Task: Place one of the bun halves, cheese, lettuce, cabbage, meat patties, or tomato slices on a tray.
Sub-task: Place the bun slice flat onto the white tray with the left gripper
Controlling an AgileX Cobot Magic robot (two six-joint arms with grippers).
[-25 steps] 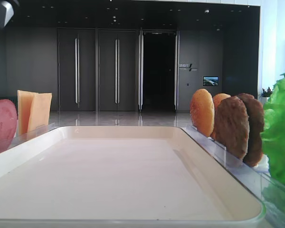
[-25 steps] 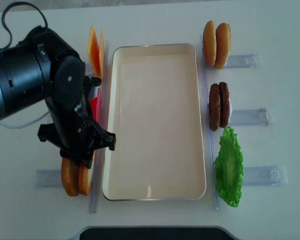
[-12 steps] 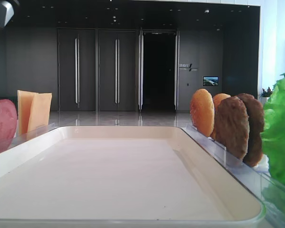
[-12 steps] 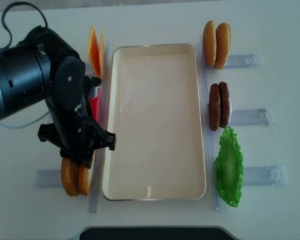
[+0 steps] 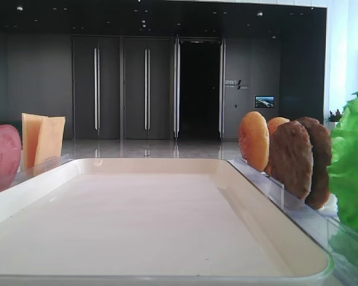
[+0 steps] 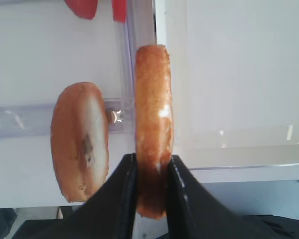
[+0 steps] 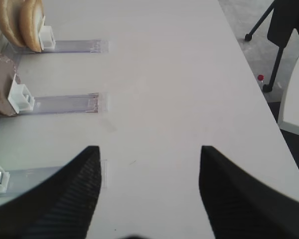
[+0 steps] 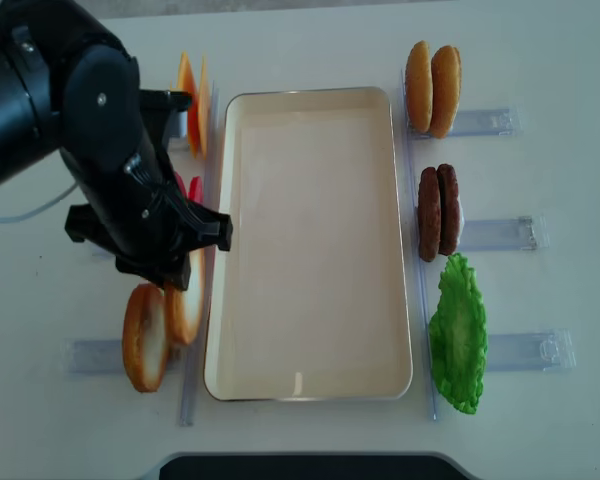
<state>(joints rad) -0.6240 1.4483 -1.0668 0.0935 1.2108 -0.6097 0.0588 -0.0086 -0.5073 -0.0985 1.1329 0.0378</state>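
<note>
The tray lies bare. The left gripper, now risen from the rack, pinches one bun half on edge, seemingly just outside the tray's left rim; placing comes next.

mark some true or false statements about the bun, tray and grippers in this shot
1. The left gripper is shut on a bun half. True.
2. The tray already holds a cheese slice. False: nothing lies on it.
3. The right gripper is open and holds nothing. True.
4. The lettuce sits left of the tray in the overhead view. False: it sits on the right, below the meat patties.
5. A second bun half stands beside the held one. True.
</note>
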